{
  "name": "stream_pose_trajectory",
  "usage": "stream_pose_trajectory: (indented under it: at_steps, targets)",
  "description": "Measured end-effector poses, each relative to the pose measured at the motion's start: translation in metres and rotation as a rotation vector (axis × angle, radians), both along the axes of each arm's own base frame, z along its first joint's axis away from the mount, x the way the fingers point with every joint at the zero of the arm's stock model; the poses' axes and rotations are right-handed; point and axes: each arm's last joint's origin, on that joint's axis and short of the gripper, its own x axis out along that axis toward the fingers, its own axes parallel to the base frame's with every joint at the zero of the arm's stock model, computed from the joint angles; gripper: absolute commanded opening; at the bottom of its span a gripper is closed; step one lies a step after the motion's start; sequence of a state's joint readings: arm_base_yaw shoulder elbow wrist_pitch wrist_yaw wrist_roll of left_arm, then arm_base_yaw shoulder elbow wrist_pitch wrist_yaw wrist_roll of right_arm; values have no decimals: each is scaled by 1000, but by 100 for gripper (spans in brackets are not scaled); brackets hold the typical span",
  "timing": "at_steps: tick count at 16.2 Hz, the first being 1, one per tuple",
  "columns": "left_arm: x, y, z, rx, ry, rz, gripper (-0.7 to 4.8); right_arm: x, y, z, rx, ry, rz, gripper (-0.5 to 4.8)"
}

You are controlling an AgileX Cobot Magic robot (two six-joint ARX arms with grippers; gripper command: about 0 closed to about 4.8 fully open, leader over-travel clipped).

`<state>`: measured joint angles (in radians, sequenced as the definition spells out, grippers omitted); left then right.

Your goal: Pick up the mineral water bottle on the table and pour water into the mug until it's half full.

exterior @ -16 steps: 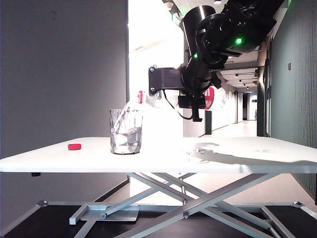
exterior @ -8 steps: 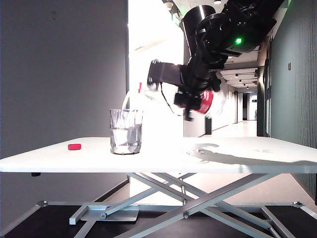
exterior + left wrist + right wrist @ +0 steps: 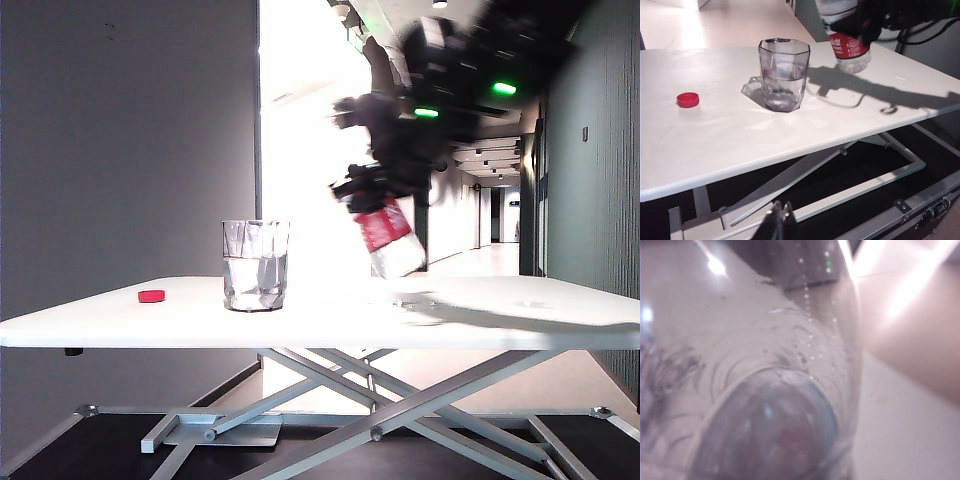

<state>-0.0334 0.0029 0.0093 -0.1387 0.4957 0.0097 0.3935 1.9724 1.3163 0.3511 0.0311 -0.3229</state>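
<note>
The mineral water bottle (image 3: 388,238) hangs in the air above the table (image 3: 480,310), nearly upright with its base lowest and a slight lean, its red-and-white label band showing just below the arm that carries it. Its clear lower body sits just above the tabletop, near the middle of the table's width and toward the far edge. In the exterior view the bottle and arm are smeared by motion blur, so the neck and its ring cannot be made out.

The mug (image 3: 256,265), a clear faceted tumbler, stands upright on the table, apart from the bottle on the left wrist camera's side, with water filling roughly its lower half. A small red cap (image 3: 151,296) lies flat on the tabletop farther out toward that end of the table, well apart from the mug.

The right gripper (image 3: 385,180) is clamped around the bottle's upper body, above the label; its fingers are lost in the blur. The right wrist view is filled by the bottle's clear ribbed wall (image 3: 765,405) pressed close to the lens, with droplets on the plastic.

The left gripper (image 3: 780,220) hangs low beyond the table's near edge, above the level of the tabletop, its fingertips drawn together with no gap and nothing between them.

The left wrist view shows the mug's (image 3: 784,75) octagonal rim and the shadow that bottle (image 3: 847,42) and arm throw across the tabletop toward its far corner.
</note>
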Motion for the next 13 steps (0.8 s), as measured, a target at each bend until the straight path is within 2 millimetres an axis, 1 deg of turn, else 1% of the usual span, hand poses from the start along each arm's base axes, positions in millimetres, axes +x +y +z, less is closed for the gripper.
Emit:
stream_pose_trajectory:
  at_steps: [1, 2, 3, 4, 5, 7, 9, 10, 11, 12, 13]
  targets:
    - [0, 0, 0, 0, 0, 0, -5, 3, -13, -4, 63, 16, 7, 156]
    - [0, 0, 0, 0, 0, 0, -5, 6, -32, -10, 135, 25, 33, 156]
    - [0, 0, 0, 0, 0, 0, -5, 8, -55, -15, 216, 22, 108, 156]
    - [0, 0, 0, 0, 0, 0, -5, 8, -68, -16, 263, 6, 164, 156]
    - [0, 0, 0, 0, 0, -2, -5, 9, -89, -15, 333, -33, 242, 156]
    - [0, 0, 0, 0, 0, 0, -5, 10, -119, -18, 416, -56, 331, 156]
    - [0, 0, 0, 0, 0, -1, -5, 15, -129, -31, 441, -62, 348, 156]
    - [0, 0, 0, 0, 0, -2, -5, 18, -127, -46, 445, -64, 379, 156]
    - [0, 0, 0, 0, 0, -2, -5, 18, -125, -54, 448, -57, 392, 156]
    - [0, 0, 0, -1, 0, -9, -5, 19, -121, -61, 451, -52, 405, 156]
    - [0, 0, 0, -1, 0, -13, -5, 19, -120, -63, 451, -52, 411, 156]
